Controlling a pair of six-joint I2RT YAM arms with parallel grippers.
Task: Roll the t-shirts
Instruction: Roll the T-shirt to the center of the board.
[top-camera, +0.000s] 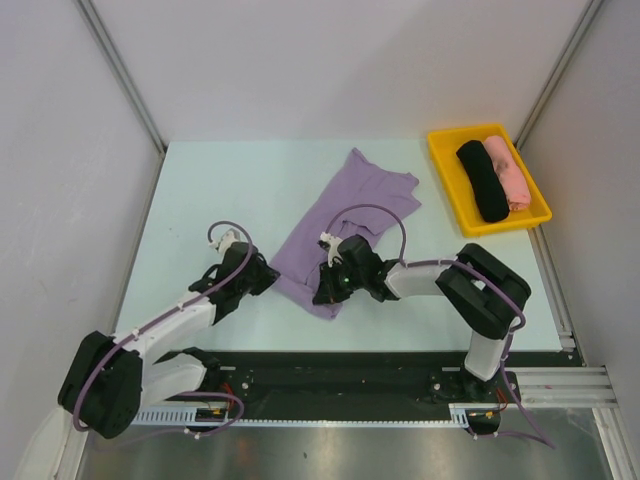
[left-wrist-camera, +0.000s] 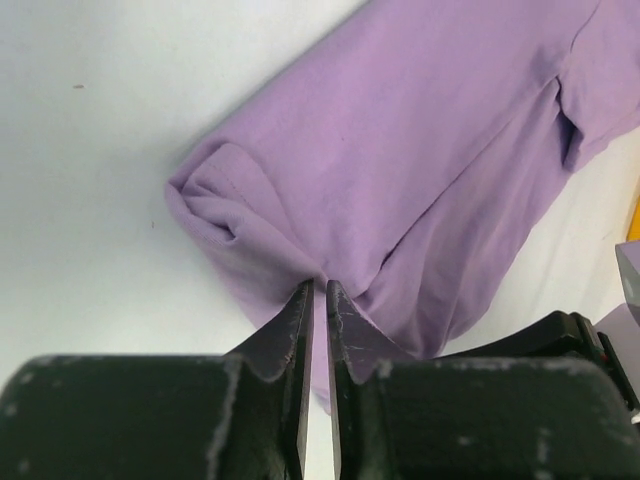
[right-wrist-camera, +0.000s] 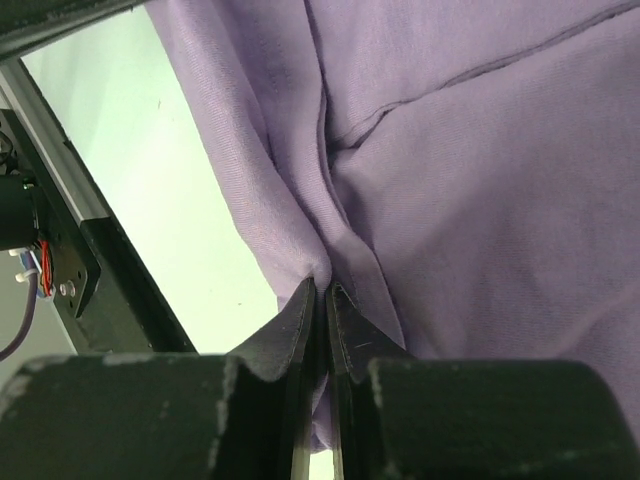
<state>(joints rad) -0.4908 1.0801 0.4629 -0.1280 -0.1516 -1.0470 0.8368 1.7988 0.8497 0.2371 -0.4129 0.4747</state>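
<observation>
— Lavender t-shirt (top-camera: 345, 215) lies on the table (top-camera: 200, 190), its long axis running near-left to far-right. Where do we stand?
— At its near end. Our right gripper (right-wrist-camera: 322, 285) is clamped on a pinch of that cloth. Our left gripper (left-wrist-camera: 320, 288), jaws almost together, touches the rolled near-left corner; whether it grips, we cannot tell.
</observation>
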